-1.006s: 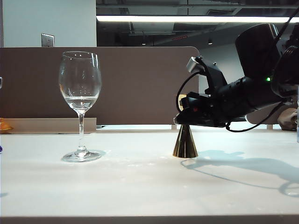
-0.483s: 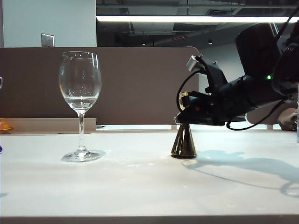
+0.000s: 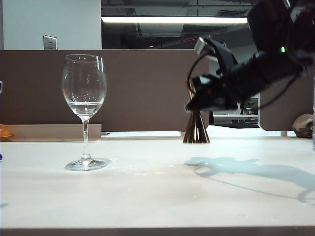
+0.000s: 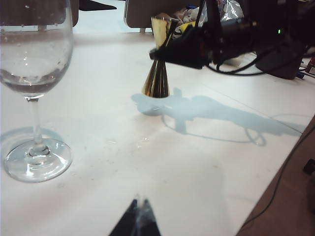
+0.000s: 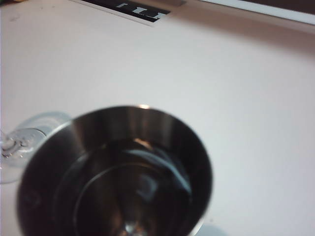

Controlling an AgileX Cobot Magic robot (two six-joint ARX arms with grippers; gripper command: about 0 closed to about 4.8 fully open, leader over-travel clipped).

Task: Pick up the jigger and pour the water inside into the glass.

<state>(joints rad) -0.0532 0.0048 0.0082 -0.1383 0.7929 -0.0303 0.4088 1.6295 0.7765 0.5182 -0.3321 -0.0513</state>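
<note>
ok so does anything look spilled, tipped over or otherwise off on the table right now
Nothing stands out. The glass stands upright on the table with a little clear liquid in its bowl. The right gripper holds the jigger upright, clear of the table, with no puddle under it. The left gripper is idle near the glass.

Shiny gold on the jigger (image 3: 196,129), dark steel-grey inside its cup. The glass (image 3: 84,93) is clear and colourless over a plain white worktop (image 3: 147,196), the right claw (image 3: 193,101) black, a brown partition (image 3: 147,88) behind
</note>
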